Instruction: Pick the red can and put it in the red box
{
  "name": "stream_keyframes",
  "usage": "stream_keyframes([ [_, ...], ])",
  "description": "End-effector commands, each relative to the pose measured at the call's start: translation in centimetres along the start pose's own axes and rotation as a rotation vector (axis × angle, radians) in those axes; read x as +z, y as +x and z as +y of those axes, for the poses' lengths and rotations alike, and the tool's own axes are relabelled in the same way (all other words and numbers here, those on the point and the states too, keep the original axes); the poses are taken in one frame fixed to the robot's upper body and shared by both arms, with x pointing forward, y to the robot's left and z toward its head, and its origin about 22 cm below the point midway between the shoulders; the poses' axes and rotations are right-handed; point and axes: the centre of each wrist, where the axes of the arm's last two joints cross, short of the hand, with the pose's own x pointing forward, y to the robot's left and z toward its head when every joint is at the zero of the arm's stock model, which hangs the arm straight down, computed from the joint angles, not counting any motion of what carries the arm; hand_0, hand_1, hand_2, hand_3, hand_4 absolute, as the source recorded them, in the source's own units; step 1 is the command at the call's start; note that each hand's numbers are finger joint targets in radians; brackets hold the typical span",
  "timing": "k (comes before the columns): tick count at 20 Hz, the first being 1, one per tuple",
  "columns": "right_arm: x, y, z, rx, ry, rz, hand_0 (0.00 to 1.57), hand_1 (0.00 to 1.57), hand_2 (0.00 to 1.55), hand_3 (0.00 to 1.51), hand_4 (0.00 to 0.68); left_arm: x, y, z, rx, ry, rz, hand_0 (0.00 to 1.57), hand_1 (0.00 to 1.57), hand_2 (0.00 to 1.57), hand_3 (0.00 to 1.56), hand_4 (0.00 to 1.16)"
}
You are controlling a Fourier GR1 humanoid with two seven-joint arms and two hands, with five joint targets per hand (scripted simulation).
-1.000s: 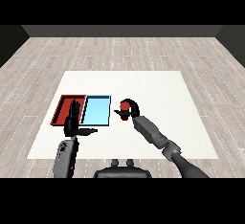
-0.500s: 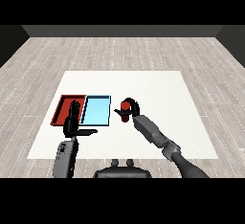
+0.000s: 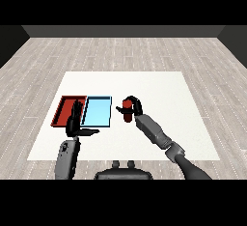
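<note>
The red can (image 3: 127, 112) stands upright just right of the light blue tray, and my right hand (image 3: 135, 107) is curled round it, fingers over its top and far side. The red tray (image 3: 64, 107) lies at the left, beside the light blue tray (image 3: 97, 111). My left hand (image 3: 75, 122) hovers open with straight fingers over the red tray's near right corner, thumb pointing right.
Both trays lie side by side on the white table (image 3: 159, 90). The table's near edge runs just below my forearms. Grey wood floor surrounds the table.
The right hand with the red can has shifted slightly. The left hand has shifted slightly to the right.
</note>
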Motion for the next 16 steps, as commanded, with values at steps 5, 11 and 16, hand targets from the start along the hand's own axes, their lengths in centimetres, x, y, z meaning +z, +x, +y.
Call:
stream_keyframes([
  [5,-0.4,4.1,-1.1,0.022,-0.033,-0.147,1.57,1.57,1.47,1.40,0.605,0.2,-0.5,-3.8,0.000,-0.058,0.000,0.00,0.00,0.00,0.00,0.00],
  [11,0.3,8.8,-3.6,0.008,-0.046,-0.261,1.53,1.53,1.46,1.40,0.601,-0.6,1.2,-3.7,0.085,-0.117,0.014,0.00,0.00,0.00,0.00,0.00],
  [16,3.8,10.4,-2.4,-0.005,-0.053,-0.297,1.56,1.56,1.46,1.41,0.602,-1.4,1.9,-4.5,0.126,-0.151,0.014,0.00,0.00,0.00,0.00,0.00],
])
